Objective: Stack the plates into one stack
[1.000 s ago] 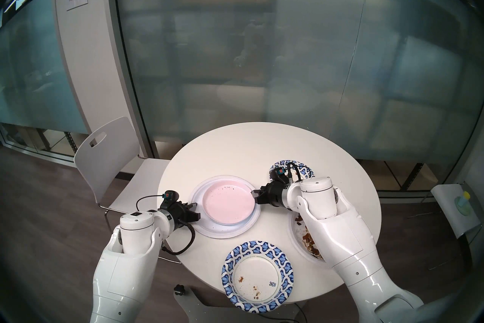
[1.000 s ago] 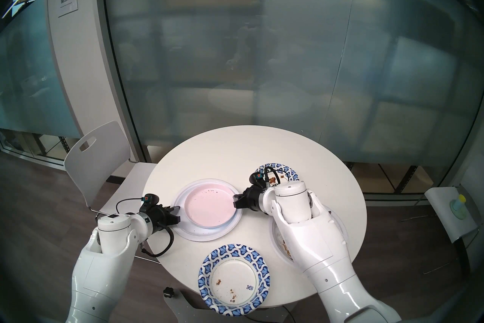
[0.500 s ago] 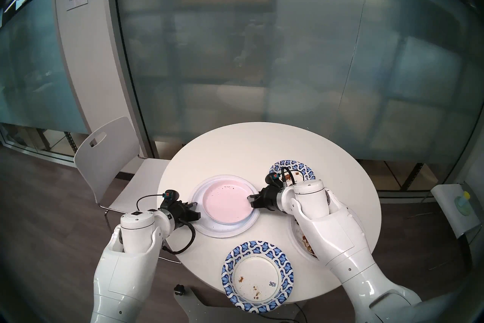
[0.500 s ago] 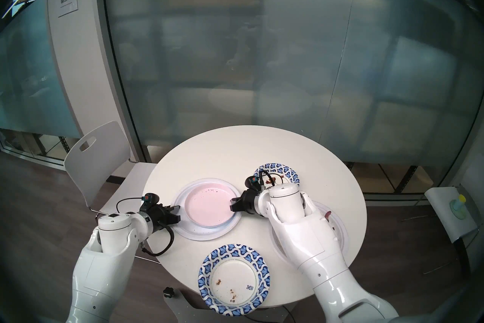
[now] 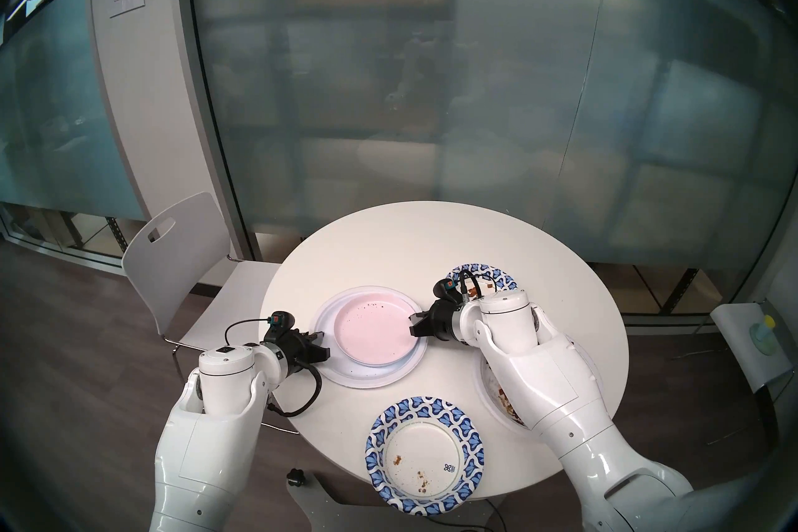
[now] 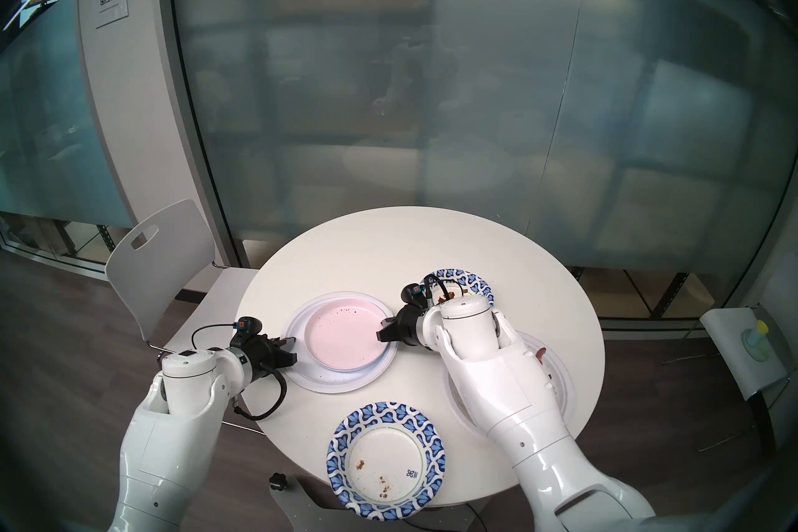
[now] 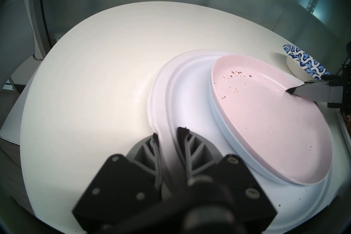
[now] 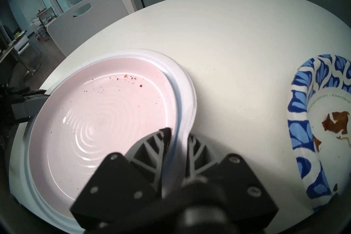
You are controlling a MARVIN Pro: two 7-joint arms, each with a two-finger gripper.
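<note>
Three plates form our stack (image 5: 367, 365), both grippers clamped on its rims at three (image 5: 411, 324) and nine o'clock (image 5: 318, 343); three remain.

Pink plate (image 5: 373, 329) nests on pale blue, atop wide white plate (image 5: 345, 369).

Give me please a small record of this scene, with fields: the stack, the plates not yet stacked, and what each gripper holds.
stack: pink plate on a pale blue plate, both on a large white plate
loose plates: near patterned plate; far patterned bowl with brown scraps; second white plate, mostly hidden under the right arm
left gripper: shut on the large white plate's rim
right gripper: shut on the stack's rims, one finger inside the pink plate
surface: round white table
</note>
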